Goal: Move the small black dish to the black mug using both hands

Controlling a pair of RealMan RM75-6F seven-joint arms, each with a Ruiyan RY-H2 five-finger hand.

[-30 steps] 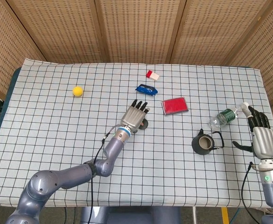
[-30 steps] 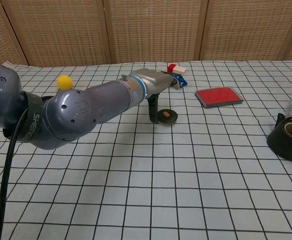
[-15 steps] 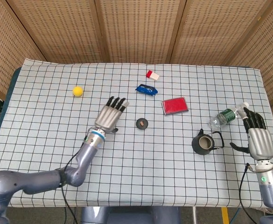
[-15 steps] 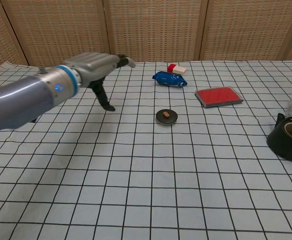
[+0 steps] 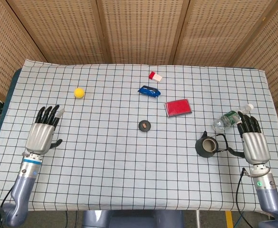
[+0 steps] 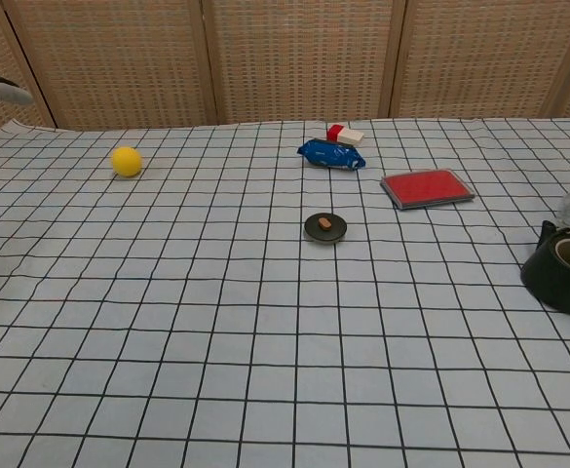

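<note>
Small black dish [image 5: 145,125] is left near table centre, well apart from black mug [image 5: 207,147]. Left hand [image 5: 43,134] has been pulled back to left edge, fingers apart, empty; right hand [image 5: 253,142] is by the bottle, also open and empty.

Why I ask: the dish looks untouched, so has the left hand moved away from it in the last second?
Yes. The left hand has pulled back leftward from the small black dish, past the yellow ball.
</note>
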